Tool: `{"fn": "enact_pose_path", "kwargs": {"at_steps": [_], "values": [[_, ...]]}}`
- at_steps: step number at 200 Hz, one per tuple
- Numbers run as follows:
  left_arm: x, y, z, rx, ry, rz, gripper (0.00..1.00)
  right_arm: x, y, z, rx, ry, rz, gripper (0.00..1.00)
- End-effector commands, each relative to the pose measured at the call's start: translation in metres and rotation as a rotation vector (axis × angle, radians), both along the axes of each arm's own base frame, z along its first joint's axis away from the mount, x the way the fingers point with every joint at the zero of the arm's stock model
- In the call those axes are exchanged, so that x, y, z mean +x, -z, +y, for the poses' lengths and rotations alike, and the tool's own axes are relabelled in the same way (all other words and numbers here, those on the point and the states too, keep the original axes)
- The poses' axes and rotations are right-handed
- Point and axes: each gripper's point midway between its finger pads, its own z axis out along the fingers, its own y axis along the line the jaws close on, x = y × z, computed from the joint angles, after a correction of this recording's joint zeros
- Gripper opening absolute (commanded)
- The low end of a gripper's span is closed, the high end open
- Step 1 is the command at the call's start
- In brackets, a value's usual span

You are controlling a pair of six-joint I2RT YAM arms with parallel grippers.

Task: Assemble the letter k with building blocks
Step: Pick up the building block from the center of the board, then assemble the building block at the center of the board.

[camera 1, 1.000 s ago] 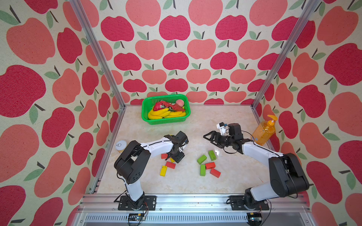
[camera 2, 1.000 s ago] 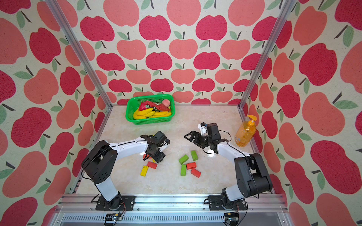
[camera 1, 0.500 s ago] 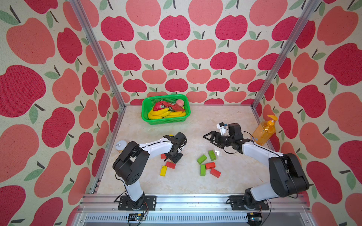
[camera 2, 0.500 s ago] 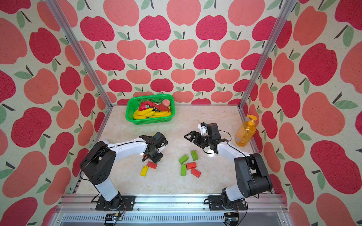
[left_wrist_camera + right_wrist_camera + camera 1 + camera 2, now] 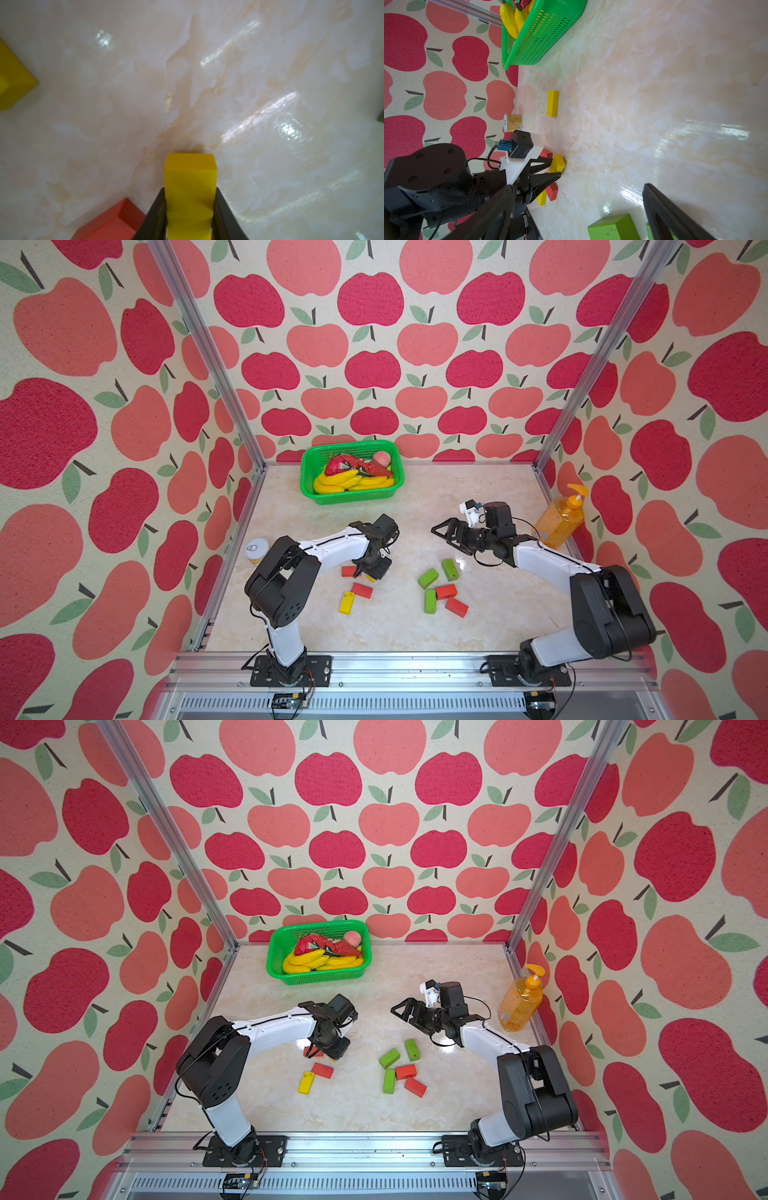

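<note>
- Pick step: left gripper [image 5: 190, 189] clamps a yellow block [image 5: 190, 172].
- Right gripper [image 5: 441, 531] gapes wide, empty.
- Next, likely: lift clear of red block [image 5: 112, 224], carry to build spot.

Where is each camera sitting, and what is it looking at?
Top views: high up, looking down on table, left gripper, right gripper.
Left wrist: behind the left gripper, facing down; jaws pinch a yellow block.
Right wrist: behind the right gripper, facing the left gripper; own open fingers show.
Shared: that yellow block.
</note>
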Motion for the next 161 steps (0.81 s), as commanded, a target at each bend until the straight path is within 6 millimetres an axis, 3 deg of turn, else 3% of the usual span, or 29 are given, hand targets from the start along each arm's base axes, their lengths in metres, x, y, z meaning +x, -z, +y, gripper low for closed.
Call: {"fn": "enact_pose_path", "kwargs": {"at_steps": [1, 52, 111, 161], "values": [[0.011, -0.013, 0.000, -0.017, -0.146, -0.019, 0.31, 0.002, 0.002, -0.003, -0.003, 0.009, -0.001, 0.99], [0.031, -0.029, 0.026, 0.052, -0.368, -0.100, 0.30, 0.002, 0.002, -0.002, -0.001, 0.008, 0.002, 0.99], [0.043, -0.019, 0.051, 0.088, -0.462, -0.102, 0.31, 0.002, 0.001, -0.002, 0.001, 0.007, -0.002, 0.99], [0.054, -0.011, 0.054, 0.051, -0.510, -0.085, 0.32, 0.003, 0.005, -0.002, -0.004, 0.008, 0.006, 0.99]]}}
